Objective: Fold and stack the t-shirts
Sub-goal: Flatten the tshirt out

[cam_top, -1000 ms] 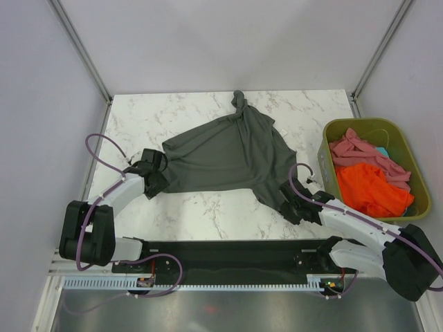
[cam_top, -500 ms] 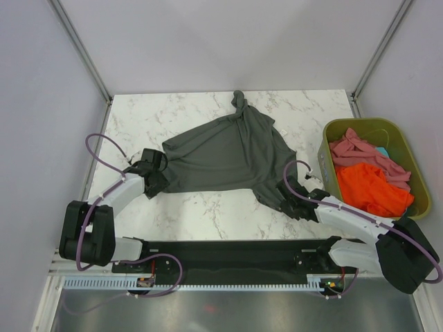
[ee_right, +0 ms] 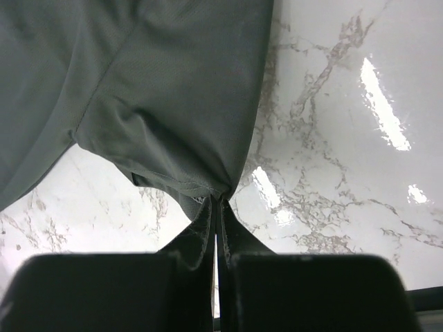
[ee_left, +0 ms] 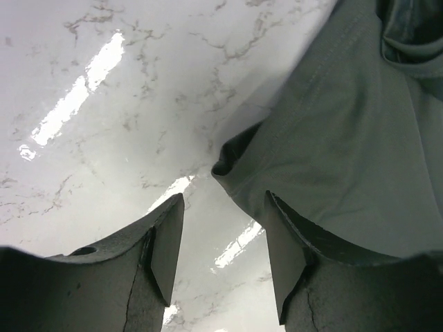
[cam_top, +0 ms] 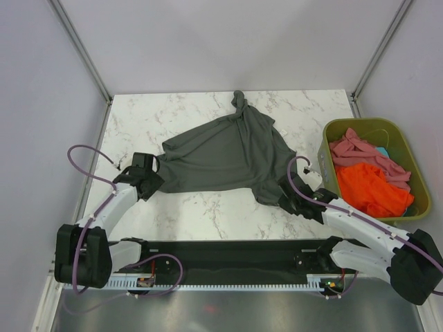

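A dark charcoal grey t-shirt (cam_top: 225, 152) lies spread on the marble table, its far end bunched in a twist (cam_top: 239, 102). My left gripper (cam_top: 144, 181) is open and empty just off the shirt's near left corner; in the left wrist view that corner (ee_left: 232, 155) lies just ahead of my gripper (ee_left: 225, 207). My right gripper (cam_top: 289, 199) is shut on the shirt's near right corner; in the right wrist view the cloth (ee_right: 173, 97) bunches into my closed gripper (ee_right: 218, 200). An orange t-shirt (cam_top: 370, 188) and a dusty pink one (cam_top: 356, 151) lie in the bin.
An olive-green plastic bin (cam_top: 325, 149) stands at the table's right edge, close to my right arm. Grey walls and metal posts surround the table (cam_top: 173, 117). A black rail (cam_top: 221, 252) runs along the near edge.
My left gripper has let go of the shirt's left corner and risen slightly. My right gripper has closed on the right corner, shifting slightly.
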You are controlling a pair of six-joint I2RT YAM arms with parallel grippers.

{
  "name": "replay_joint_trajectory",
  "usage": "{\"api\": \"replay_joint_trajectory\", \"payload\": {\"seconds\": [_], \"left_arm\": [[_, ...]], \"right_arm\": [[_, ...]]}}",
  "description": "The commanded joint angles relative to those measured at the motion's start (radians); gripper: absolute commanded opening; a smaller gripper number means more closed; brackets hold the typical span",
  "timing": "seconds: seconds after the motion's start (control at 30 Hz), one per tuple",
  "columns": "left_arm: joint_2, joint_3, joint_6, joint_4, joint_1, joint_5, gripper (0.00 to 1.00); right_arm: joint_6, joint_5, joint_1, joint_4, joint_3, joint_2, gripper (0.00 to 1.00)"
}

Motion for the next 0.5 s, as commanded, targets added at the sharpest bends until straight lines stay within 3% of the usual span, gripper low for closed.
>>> {"api": "replay_joint_trajectory", "payload": {"seconds": [0.0, 0.27, 0.33, 0.47], "left_arm": [[0.029, 0.008, -0.114, 0.003, 0.029, -0.025, 0.57], [0.150, -0.012, -0.117, 0.084, 0.031, 0.014, 0.50], [0.176, 0.003, -0.107, 0.097, 0.031, 0.001, 0.43], [0.190, 0.041, -0.036, 0.093, 0.029, -0.029, 0.18]], "right_arm": [[-0.017, -0.015, 0.015, 0.040, 0.006, -0.008, 0.00], [-0.031, -0.027, 0.018, 0.049, 0.011, -0.039, 0.00], [-0.040, -0.021, 0.018, 0.046, 0.012, -0.048, 0.00], [-0.058, 0.025, 0.016, -0.010, 0.054, -0.076, 0.00]]}}
